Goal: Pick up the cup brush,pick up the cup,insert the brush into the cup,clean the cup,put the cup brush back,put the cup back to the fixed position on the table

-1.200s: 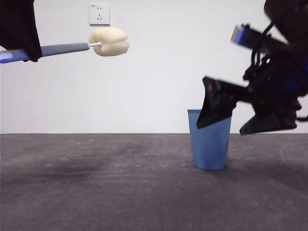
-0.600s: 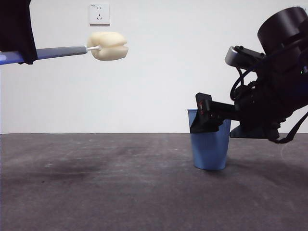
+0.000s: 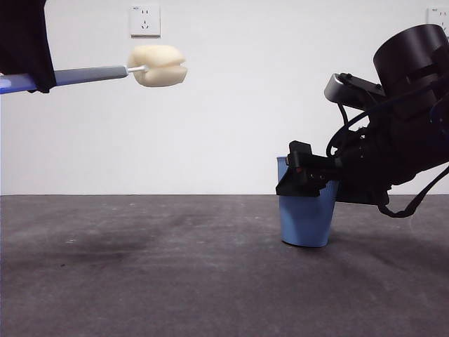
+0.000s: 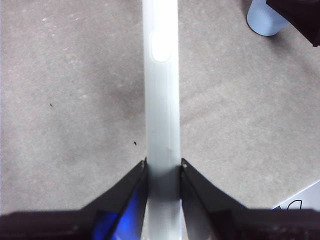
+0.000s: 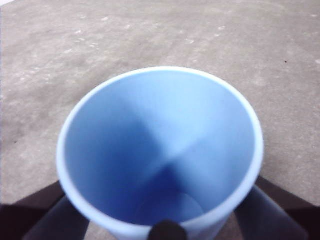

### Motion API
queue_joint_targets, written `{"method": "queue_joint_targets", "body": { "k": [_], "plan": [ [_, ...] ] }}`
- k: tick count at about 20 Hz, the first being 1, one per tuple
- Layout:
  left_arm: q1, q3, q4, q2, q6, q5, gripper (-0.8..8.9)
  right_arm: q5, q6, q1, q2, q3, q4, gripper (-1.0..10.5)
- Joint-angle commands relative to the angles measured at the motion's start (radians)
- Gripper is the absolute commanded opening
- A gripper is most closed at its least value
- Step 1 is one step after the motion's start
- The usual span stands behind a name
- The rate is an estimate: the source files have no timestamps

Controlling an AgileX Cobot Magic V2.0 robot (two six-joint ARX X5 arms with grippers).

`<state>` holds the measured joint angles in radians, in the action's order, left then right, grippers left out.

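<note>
The cup brush hangs level, high at the left, its cream sponge head pointing right. My left gripper is shut on its grey handle, with a jaw pressed on each side. The blue cup rests on the table at the right, leaning slightly. My right gripper comes in from the right, shut on the cup just below the rim. In the right wrist view the cup's open mouth fills the picture, with a black jaw on either side. The cup also shows in the left wrist view.
A white wall socket sits behind the brush, and part of another shows at the top right. A white sheet corner lies at the table's edge in the left wrist view.
My right gripper has come down and closed in around the cup's upper part. The cup has shifted and tipped slightly. The brush has barely moved.
</note>
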<state>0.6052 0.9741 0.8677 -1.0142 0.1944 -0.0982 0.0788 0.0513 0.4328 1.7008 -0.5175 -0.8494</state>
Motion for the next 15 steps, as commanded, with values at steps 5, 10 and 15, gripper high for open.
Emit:
{"method": "queue_joint_targets", "body": {
  "k": [5, 10, 15],
  "plan": [
    [0.002, -0.004, 0.011, 0.001, -0.090, -0.002, -0.09, -0.001, -0.012, 0.024, -0.061, 0.010, 0.092, -0.2],
    [0.002, -0.004, 0.051, -0.004, -0.255, -0.001, -0.09, -0.082, -0.156, 0.085, -0.294, -0.039, 0.506, -0.2],
    [0.002, -0.004, 0.089, -0.006, -0.375, 0.002, -0.09, -0.267, -0.331, 0.175, -0.364, -0.176, 0.981, -0.2]
  ]
}}
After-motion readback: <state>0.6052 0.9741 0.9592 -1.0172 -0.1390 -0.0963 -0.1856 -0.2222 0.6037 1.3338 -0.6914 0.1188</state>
